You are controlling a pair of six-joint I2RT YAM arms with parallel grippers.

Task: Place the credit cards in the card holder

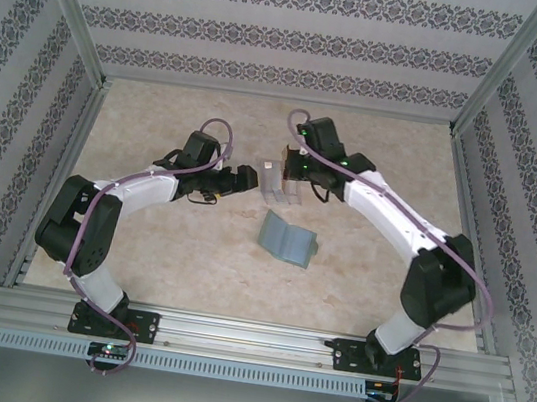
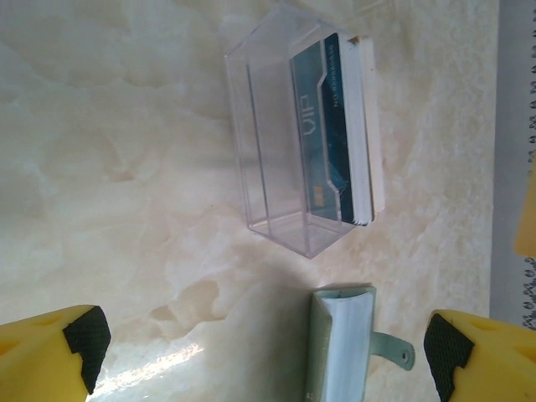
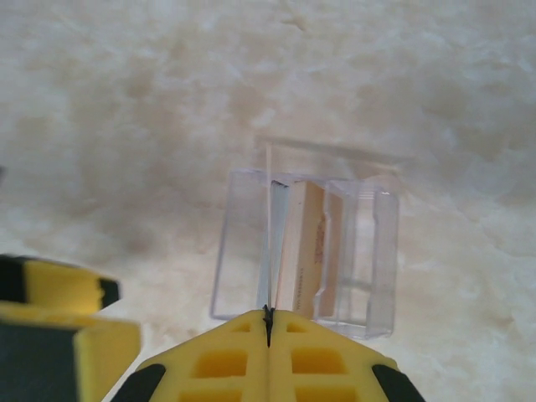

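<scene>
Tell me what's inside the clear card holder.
A stack of cards stands on edge against one wall of the holder, a blue one facing the empty part. The faces of those behind it are covered, except the rearmost one's tan face; of the rest only white edges show.

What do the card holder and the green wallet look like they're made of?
Card holder: clear, glossy rigid plastic, maybe acrylic; the table shows through its walls. Green wallet: matte, probably leather or imitation; folded, with a snap tab.
</scene>
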